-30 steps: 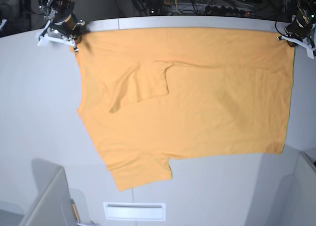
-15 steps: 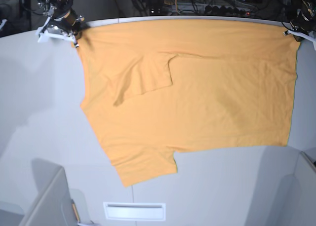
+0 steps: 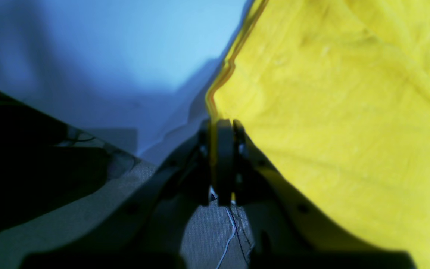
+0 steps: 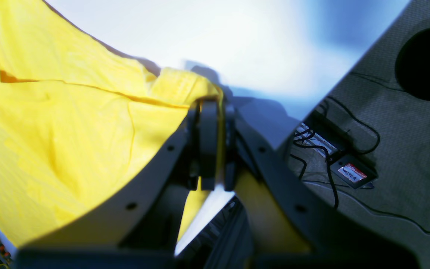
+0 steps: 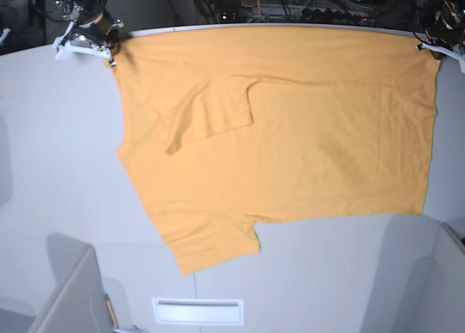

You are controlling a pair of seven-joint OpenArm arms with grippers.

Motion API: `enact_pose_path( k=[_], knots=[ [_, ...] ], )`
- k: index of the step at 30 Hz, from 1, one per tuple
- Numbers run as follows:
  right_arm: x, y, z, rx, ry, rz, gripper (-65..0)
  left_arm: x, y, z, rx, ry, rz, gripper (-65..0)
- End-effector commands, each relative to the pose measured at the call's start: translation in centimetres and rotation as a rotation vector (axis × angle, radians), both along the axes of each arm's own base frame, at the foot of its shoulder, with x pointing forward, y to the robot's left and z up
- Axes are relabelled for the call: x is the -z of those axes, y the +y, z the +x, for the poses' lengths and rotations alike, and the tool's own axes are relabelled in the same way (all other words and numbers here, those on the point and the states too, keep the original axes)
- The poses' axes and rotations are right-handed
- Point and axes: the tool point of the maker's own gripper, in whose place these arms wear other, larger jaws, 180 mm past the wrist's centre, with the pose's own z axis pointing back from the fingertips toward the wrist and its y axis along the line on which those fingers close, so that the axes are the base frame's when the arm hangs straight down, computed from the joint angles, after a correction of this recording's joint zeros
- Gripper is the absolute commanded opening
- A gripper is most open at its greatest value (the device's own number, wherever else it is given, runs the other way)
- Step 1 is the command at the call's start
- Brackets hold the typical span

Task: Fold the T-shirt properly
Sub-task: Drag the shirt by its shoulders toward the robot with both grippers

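A pale grey counter (image 5: 58, 173) fills most of the base view, with dark cabling and equipment crowded along its far edge and a grey carpeted floor (image 4: 405, 123) showing past it in the right wrist view. The T-shirt (image 5: 290, 137) is spread out over the counter, its far edge held up off it and stretched taut between the two arms, one sleeve (image 5: 211, 118) folded back onto the body and the other pointing toward the near side. The right fingers (image 4: 211, 108), at the far left corner in the base view, are clamped together on a bunched corner of the cloth; the left fingers (image 3: 220, 125), at the far right corner, are pressed together on the thin doubled edge of the fabric. The main risk, as I judge it, is the left-hand grip: it holds only the very hem, so any uneven pull or quick lift could let the cloth slip out and drop that corner, skewing the fold. A second risk is the far edge being held up right at the counter's far rim; dragging further back could tip fabric over the edge among the cables. If the arms move at different rates, the taut edge would slacken or twist, and the sleeve already lying on the body could get trapped in a crooked crease. Lifting too high may also drag the near sleeve (image 5: 211, 238) into a wrinkle.
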Motion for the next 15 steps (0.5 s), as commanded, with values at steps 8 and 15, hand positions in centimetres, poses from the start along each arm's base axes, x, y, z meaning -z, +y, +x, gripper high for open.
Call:
enact_pose_path(
  k=[8,15],
  knots=[
    [-0.2,-0.9,-0.7,0.004,0.015,-0.031,-65.0,-1.2,1.3,0.1,-0.005,-0.014,0.047,-61.2],
    [-1.9,-0.6,-0.5,-0.01,-0.025,-0.042,-29.7,-1.4,1.3,0.2,-0.004,-0.021,0.047,-21.4]
  ],
)
